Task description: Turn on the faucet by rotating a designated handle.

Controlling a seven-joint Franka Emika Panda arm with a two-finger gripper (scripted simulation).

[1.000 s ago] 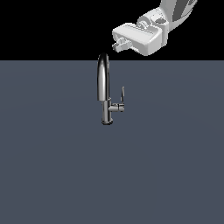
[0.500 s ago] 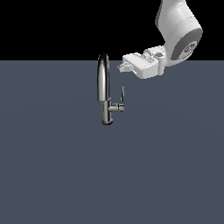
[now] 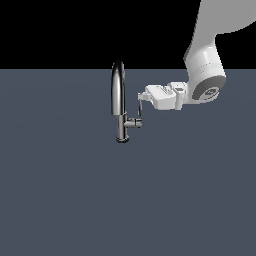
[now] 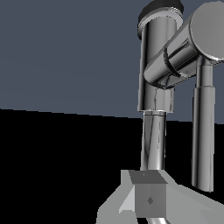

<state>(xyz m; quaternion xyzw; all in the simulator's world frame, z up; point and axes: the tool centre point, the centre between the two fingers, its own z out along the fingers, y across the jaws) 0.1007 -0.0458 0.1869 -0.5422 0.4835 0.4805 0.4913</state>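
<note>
Sideways, the claw reaches level at the handle.

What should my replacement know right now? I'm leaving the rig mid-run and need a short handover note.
Gripper: level, pointing toward the exterior view's left, its tip at the top of the handle; whether it is open or shut cannot be told.
Faucet: upright on the grey surface; the handle stands upright on its stub, on the exterior view's right of the base.
Done: the approach; the gripper is at the handle.
Left: confirm contact, then rotate the handle to turn the faucet on. No turn is evident yet.
</note>
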